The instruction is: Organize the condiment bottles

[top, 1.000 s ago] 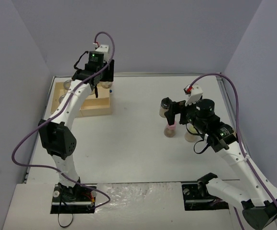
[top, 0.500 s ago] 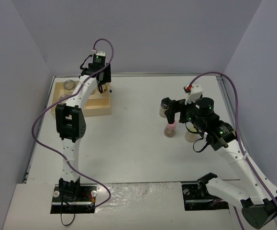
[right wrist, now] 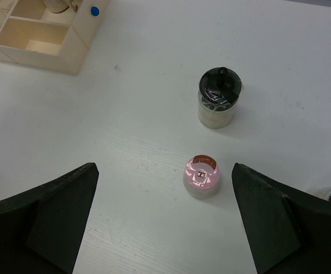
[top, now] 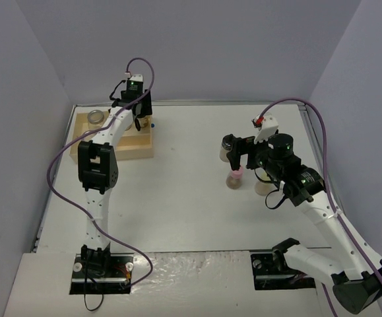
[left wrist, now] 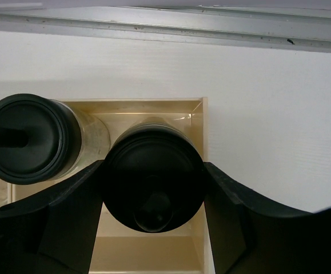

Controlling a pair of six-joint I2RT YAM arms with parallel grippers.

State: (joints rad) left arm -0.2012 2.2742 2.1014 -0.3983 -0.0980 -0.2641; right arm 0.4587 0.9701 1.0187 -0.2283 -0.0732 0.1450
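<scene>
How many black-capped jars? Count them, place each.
3. One black-capped jar in the left gripper at the tray; a second beside it; a third on the table. Others may be hidden.

White tabletop (top: 177,198); plain lavender walls (top: 210,46) around.

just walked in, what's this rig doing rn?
Sorting condiment jars into a wooden tray. The left hand is shut on a black-capped jar at the tray's corner compartment, beside a second black-capped jar already in the tray; whether it is set down is not clear. The right hand is open above the table, lined up on a pink-capped jar, with a third black-capped jar standing just beyond it. Neither has been picked up yet.
</scene>
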